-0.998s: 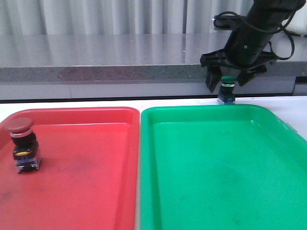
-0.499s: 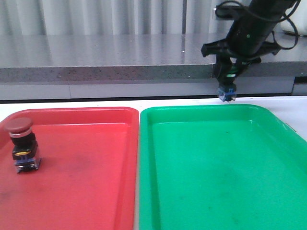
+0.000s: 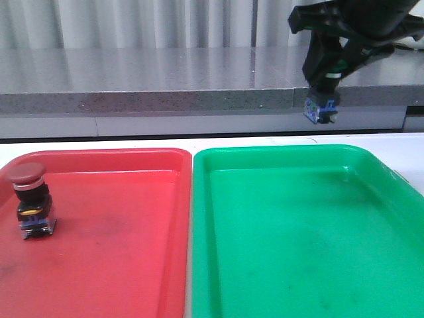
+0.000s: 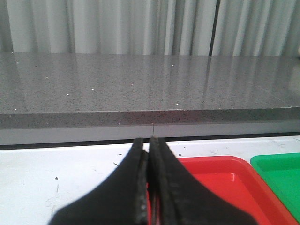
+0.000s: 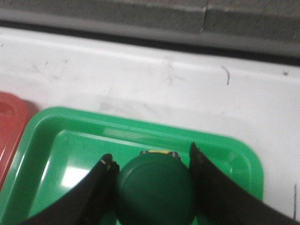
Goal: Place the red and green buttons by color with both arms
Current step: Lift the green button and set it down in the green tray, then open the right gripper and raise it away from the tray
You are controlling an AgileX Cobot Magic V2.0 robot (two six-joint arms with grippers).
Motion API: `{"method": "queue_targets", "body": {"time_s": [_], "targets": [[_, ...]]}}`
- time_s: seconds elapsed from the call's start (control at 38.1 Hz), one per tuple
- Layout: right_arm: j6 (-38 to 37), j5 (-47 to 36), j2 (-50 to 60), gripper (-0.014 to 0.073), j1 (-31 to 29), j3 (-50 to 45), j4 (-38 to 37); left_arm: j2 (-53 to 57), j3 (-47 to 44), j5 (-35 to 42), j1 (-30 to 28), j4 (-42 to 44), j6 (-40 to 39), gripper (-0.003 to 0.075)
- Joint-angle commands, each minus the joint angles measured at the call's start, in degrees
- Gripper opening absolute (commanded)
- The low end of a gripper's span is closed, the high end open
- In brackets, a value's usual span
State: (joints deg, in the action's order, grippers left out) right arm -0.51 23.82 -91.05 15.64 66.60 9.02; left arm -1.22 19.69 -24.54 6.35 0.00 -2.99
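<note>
Right jaws clamp dark green button (image 5: pixel 155 187), blue base (image 3: pixel 320 110) visible

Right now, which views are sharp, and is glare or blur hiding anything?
Front view: sharp, mild sheen on the green tray. Left wrist view: the shut left hand is a soft dark mass. Right wrist view: the green button in the right hand is blurred, with glare on the tray floor.

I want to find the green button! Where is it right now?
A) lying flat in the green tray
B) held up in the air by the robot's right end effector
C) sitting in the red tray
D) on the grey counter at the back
B: the right end effector pinches the green button between its fingers, lifted above the green tray; only the red button sits in a tray.
</note>
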Motion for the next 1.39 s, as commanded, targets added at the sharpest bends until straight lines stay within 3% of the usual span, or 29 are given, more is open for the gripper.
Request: {"method": "queue_targets", "body": {"time_s": [0.0, 0.29, 0.63, 0.71, 0.89, 0.97, 1.26, 1.37], "targets": [[0.1, -8.7, 6.9, 0.0203, 2.4, -7.5, 1.9, -0.6, 1.4, 4.9, 0.0, 0.0, -0.6, -0.002], [0.1, -13.6, 5.8, 0.0203, 9.5, -18.9, 4.0, -0.6, 1.4, 4.9, 0.0, 0.0, -0.6, -0.002], [0.1, -14.1, 4.9, 0.0208, 10.1, -19.5, 3.9, -0.6, 1.4, 4.9, 0.0, 0.0, -0.6, -0.002], [0.1, -13.9, 4.9, 0.026, 10.1, -19.5, 3.9, -0.6, 1.4, 4.9, 0.0, 0.0, -0.6, -0.002], [0.1, -13.7, 4.9, 0.0555, 10.1, -19.5, 3.9, -0.6, 1.4, 4.9, 0.0, 0.0, -0.6, -0.002], [0.1, -13.7, 4.9, 0.0622, 10.1, -19.3, 3.9, -0.6, 1.4, 4.9, 0.0, 0.0, -0.6, -0.002], [0.1, -12.9, 12.6, 0.0632, 9.5, -12.8, 3.9, -0.6, 1.4, 4.9, 0.0, 0.0, -0.6, -0.002], [0.1, -12.5, 15.1, 0.0575, 8.2, -9.6, 3.8, -0.6, 1.4, 4.9, 0.0, 0.0, -0.6, -0.002]]}}
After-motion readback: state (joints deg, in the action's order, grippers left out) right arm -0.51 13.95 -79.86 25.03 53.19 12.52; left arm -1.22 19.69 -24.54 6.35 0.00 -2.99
